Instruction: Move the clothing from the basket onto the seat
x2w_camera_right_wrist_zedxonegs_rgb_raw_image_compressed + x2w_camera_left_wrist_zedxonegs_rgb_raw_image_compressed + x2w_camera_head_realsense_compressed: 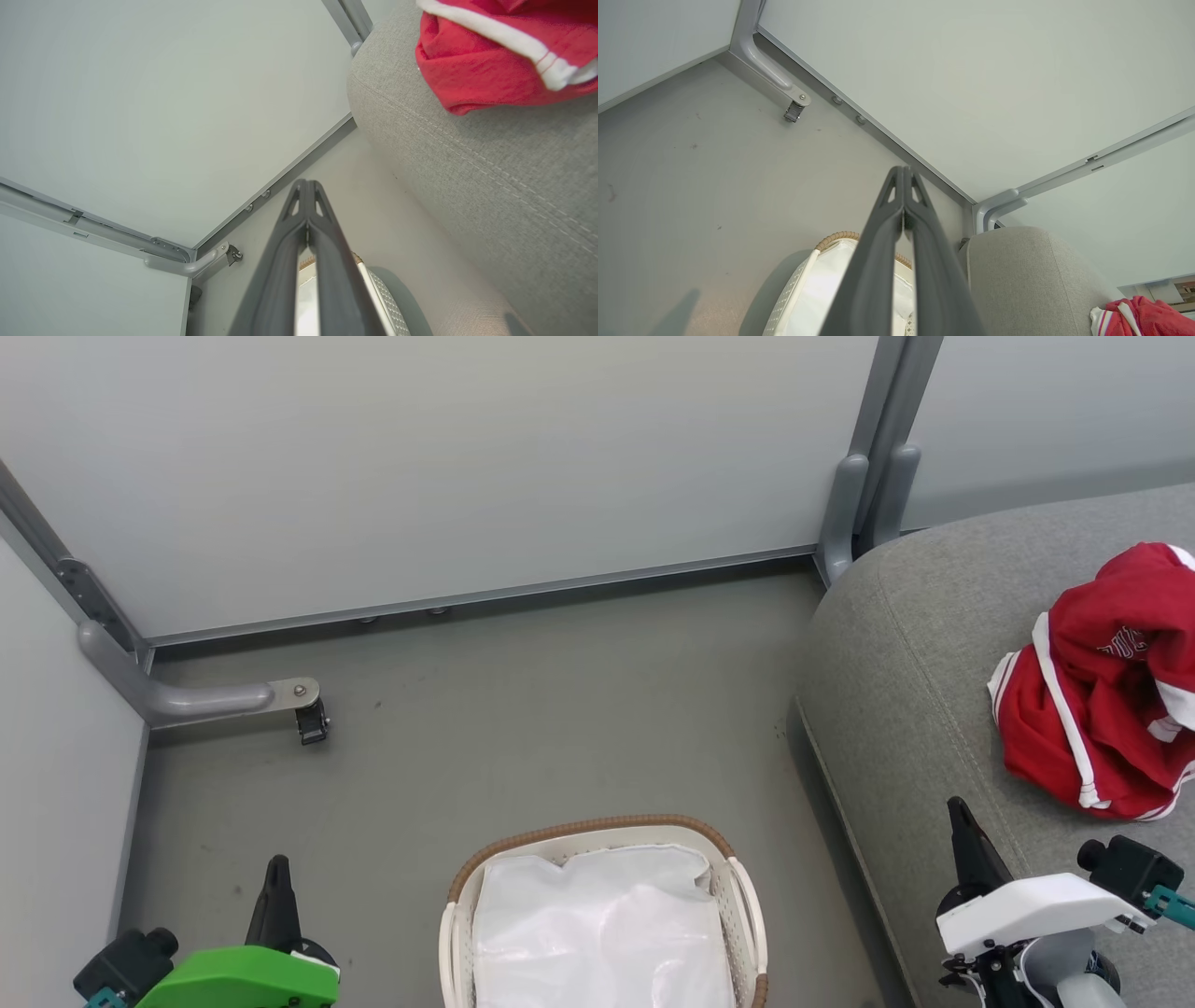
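The left gripper [277,873] stood at the near left with its two fingers pressed together and empty; the right gripper [958,814] was likewise closed on nothing, at the near right over the near part of the seat [896,663]; between them, just near of both tips, sat the basket [597,824], showing a white sheet [597,933] and no red cloth; whether any garment lay beneath it I could not tell. The likely slip was a grab into the basket that caught the sheet instead, since it covered everything there; a careless sweep of the right arm might also have snagged the heap and dragged it towards the seat's edge. The clothing [1102,709] lay bunched on the seat, far and right of the right gripper, apart from it, and well apart from the left.
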